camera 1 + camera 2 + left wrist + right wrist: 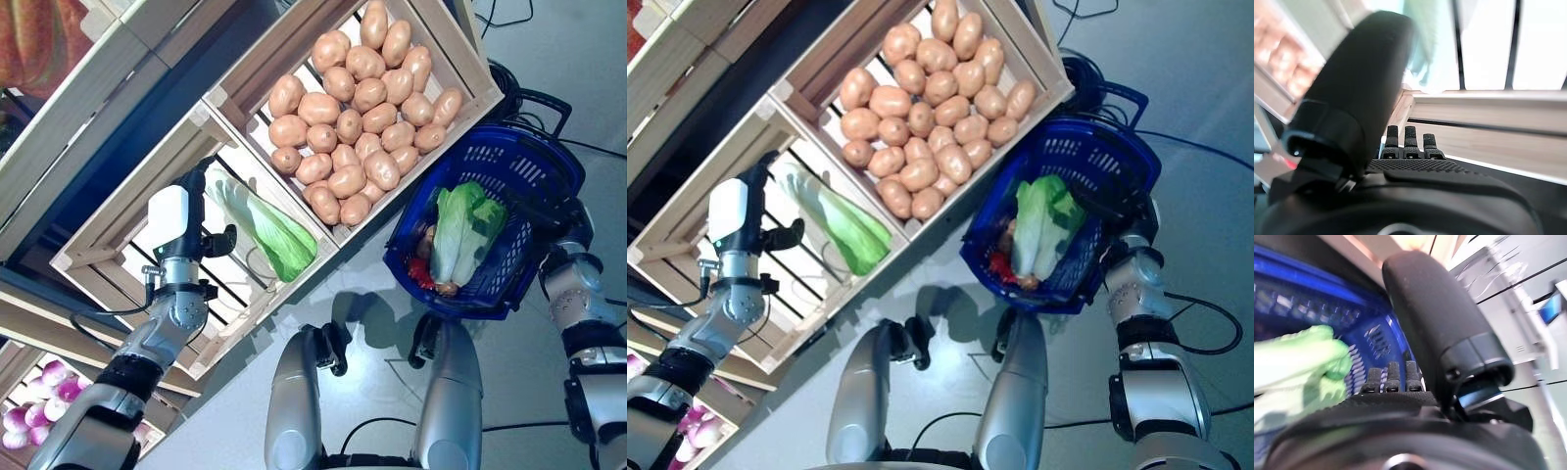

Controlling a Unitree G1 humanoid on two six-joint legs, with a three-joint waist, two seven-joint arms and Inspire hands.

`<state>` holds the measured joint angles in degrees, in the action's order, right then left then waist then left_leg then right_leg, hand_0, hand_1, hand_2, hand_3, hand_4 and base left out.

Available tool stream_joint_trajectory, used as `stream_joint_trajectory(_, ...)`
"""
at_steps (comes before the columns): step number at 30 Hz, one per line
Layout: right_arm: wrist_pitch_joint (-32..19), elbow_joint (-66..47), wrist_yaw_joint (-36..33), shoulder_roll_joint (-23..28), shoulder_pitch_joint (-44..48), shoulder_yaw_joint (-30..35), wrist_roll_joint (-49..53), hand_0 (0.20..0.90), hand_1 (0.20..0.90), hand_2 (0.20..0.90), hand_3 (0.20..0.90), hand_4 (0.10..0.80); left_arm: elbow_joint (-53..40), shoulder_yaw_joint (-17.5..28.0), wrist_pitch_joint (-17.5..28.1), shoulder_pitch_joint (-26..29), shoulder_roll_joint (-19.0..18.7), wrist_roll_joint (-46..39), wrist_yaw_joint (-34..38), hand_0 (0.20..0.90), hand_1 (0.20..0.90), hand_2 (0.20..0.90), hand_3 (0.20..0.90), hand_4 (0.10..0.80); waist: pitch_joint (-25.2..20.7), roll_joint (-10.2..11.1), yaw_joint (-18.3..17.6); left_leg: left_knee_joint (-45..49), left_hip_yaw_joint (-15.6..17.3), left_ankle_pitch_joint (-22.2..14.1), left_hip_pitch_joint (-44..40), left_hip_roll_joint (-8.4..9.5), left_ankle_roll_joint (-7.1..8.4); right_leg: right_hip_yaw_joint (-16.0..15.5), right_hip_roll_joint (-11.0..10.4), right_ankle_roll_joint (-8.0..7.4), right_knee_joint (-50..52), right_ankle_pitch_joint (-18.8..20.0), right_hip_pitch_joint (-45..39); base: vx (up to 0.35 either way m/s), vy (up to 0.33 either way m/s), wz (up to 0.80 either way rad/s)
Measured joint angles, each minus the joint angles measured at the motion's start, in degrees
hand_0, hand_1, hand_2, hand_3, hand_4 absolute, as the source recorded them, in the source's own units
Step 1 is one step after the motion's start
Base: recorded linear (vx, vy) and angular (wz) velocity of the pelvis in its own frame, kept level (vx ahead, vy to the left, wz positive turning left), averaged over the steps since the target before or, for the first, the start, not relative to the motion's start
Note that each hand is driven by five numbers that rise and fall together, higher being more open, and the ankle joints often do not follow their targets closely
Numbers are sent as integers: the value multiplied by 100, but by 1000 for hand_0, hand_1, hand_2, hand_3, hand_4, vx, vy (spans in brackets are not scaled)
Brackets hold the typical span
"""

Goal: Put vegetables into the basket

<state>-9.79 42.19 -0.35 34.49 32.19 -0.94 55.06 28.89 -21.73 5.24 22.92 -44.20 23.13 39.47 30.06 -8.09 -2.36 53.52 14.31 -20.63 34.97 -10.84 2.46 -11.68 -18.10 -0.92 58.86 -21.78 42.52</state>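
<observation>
pale green leafy cabbage [263, 227] lies in slatted wooden crate [118, 220], just right of left hand [196, 235], long axis diagonal. left hand empty, fingers seemingly straight. right hand [549, 217] at blue plastic basket [534, 166] rim, grip unclear; second green cabbage [460, 230] already in basket. left arm nearer.

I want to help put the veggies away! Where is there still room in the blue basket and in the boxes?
The blue plastic basket has bare mesh at its far end, beyond the green leafy cabbage. The wooden crate holding one pale green cabbage has open slats between that cabbage and the left hand. The crate of brown potatoes is packed full.
</observation>
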Motion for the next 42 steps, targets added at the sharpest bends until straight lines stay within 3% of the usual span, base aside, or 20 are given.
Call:
stream_joint_trajectory(8, -40, 83, -92, -298, -377, -233, -14, 900, 900, 900, 900, 800, 721, -63, -126, 84, -193, 1011, 304, 900, 900, 900, 900, 800, 1, -16, -323, -210, 303, -4, -47, 2, -3, 215, 3, -37, -90, 29, 222, -17, 74, -13)
stream_joint_trajectory(19, -48, 247, -89, -82, -31, -233, -9, 900, 900, 900, 900, 800, 1466, -663, -292, 903, -297, 1091, 12, 900, 900, 900, 900, 800, -5, -54, -321, -226, 465, -5, 113, -5, -9, 397, 91, -49, -84, 83, 542, -14, 49, -5)
stream_joint_trajectory(23, -47, 249, -89, -37, 343, -236, -7, 900, 900, 900, 900, 800, 1688, -785, -412, 1351, -361, 1036, -295, 900, 900, 900, 900, 800, -3, -57, -311, -1, 471, -18, 540, -37, -30, 500, 120, -30, 99, 115, 1010, -28, 14, -3)
stream_joint_trajectory(31, -37, 245, -89, -15, 614, -453, 1, 900, 900, 900, 900, 800, 1815, -945, -758, 1630, -400, 807, -664, 900, 900, 900, 900, 800, -2, -69, -280, 314, 384, -29, 1031, -192, -49, 498, 222, 87, 281, 182, 1446, -32, -5, -3)
stream_joint_trajectory(38, -38, 37, -75, 103, 639, -450, 179, 900, 900, 900, 900, 800, 2180, -956, -1121, 1823, -417, 812, -1006, 900, 900, 900, 900, 800, 0, -64, -288, 550, 185, -4, 1585, -219, -37, 450, 296, 163, 381, 267, 1885, -5, -1, 0)
stream_joint_trajectory(42, -52, 54, -76, 172, 729, -452, 192, 900, 900, 900, 900, 800, 2083, -1224, -1208, 2139, -533, 891, -1093, 900, 900, 900, 900, 800, 2, -58, -200, 647, 166, -20, 1827, -210, -68, 479, 311, 148, 441, 285, 2109, -6, 3, 5)
